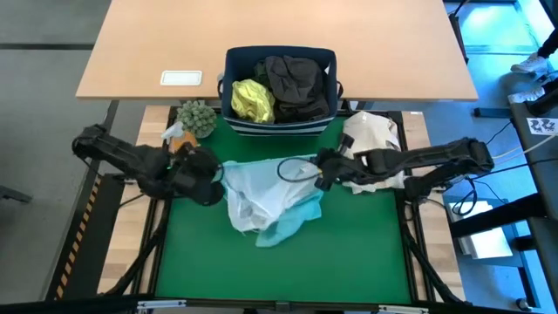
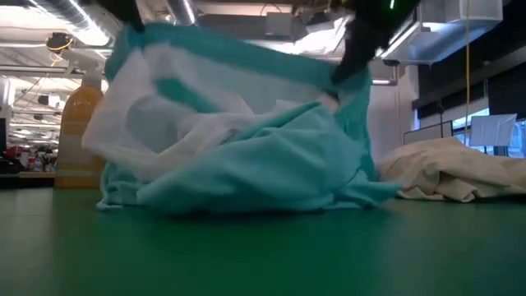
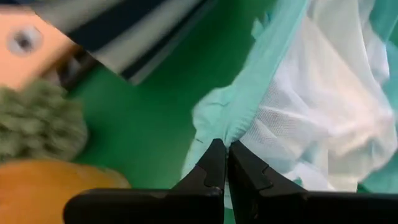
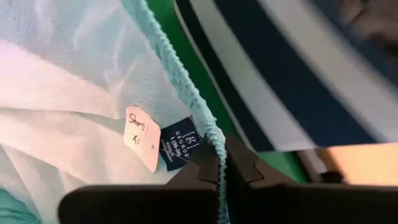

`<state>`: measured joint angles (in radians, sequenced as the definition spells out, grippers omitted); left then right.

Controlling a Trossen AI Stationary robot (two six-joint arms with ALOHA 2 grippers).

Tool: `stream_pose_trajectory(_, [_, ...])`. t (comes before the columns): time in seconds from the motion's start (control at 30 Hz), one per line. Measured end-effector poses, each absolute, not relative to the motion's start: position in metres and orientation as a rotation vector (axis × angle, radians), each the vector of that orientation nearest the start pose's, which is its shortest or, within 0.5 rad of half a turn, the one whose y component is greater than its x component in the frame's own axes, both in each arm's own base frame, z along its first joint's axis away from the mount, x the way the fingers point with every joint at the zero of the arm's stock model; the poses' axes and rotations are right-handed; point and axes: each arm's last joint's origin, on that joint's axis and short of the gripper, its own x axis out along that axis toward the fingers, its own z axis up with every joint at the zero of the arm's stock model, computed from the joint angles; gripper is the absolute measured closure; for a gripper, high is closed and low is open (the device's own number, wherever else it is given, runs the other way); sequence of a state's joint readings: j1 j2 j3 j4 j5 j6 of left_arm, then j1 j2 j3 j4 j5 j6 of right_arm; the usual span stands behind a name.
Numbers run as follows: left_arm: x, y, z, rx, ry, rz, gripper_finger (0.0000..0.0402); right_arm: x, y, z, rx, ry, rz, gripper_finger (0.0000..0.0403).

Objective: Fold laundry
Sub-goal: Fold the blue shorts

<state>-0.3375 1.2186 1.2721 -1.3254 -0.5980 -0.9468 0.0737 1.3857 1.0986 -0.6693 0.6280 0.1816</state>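
A turquoise garment [image 1: 270,199] with a white mesh lining, seemingly shorts, is held up between my two grippers over the green mat. Its lower part [image 2: 246,185] lies bunched on the mat. My left gripper [image 1: 218,174] is shut on the garment's left end and my right gripper [image 1: 321,174] is shut on its right end. The bright yellow-green shirt [image 1: 251,100] and dark garments [image 1: 298,85] lie in the navy bin [image 1: 279,126] at the mat's far edge. My left gripper pinches the garment's turquoise gathered edge [image 3: 235,127] between its two shut fingers, with the white mesh lining beside it. That end is lifted off the mat and the cloth hangs below. My right gripper pinches the elastic waistband [image 4: 210,134] between its two shut fingers, right beside the navy label [image 4: 179,149] and a white paper tag. The waistband runs from the fingers toward my left gripper, lifted clear of the mat [image 2: 341,74].
A cream-beige cloth bundle [image 1: 375,139] lies at the mat's right edge, under my right arm. A green succulent plant [image 1: 196,116] and an orange bottle [image 2: 78,136] stand at the far left corner. The near quarter of the green mat [image 1: 279,270] is bare.
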Motion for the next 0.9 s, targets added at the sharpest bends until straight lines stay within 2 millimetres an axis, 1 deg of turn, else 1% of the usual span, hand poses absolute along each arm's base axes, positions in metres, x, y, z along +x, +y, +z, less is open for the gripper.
stream_pose_trajectory(0.1, [0.203,-0.040,0.315,-0.321,0.984,0.633,0.0401,0.275,-0.007,0.258,-0.126,0.873,-0.580,0.0403])
stream_pose_trajectory(0.2, [0.213,-0.033,0.298,-0.358,1.009,0.539,0.0401,0.274,-0.013,0.244,-0.112,0.882,-0.581,0.0403])
stream_pose_trajectory(0.33, [0.220,-0.022,0.288,-0.341,0.988,0.518,0.0401,0.273,-0.014,0.234,-0.128,0.915,-0.581,0.0401])
stream_pose_trajectory(0.43, [0.222,-0.014,0.286,-0.328,0.996,0.534,0.0401,0.273,-0.013,0.231,-0.149,0.939,-0.561,0.0391])
stream_pose_trajectory(0.57, [0.222,-0.006,0.287,-0.317,0.999,0.550,0.0401,0.273,-0.014,0.234,-0.216,0.950,-0.535,0.0365])
stream_pose_trajectory(0.7, [0.221,-0.002,0.286,-0.313,1.005,0.563,0.0401,0.274,-0.013,0.249,-0.230,0.935,-0.530,0.0337])
stream_pose_trajectory(0.8, [0.221,0.000,0.286,-0.316,1.004,0.570,0.0401,0.279,-0.005,0.262,-0.224,0.896,-0.473,0.0320])
stream_pose_trajectory(0.9, [0.221,0.000,0.287,-0.314,1.001,0.573,0.0401,0.286,0.011,0.274,-0.230,0.827,-0.339,0.0310])
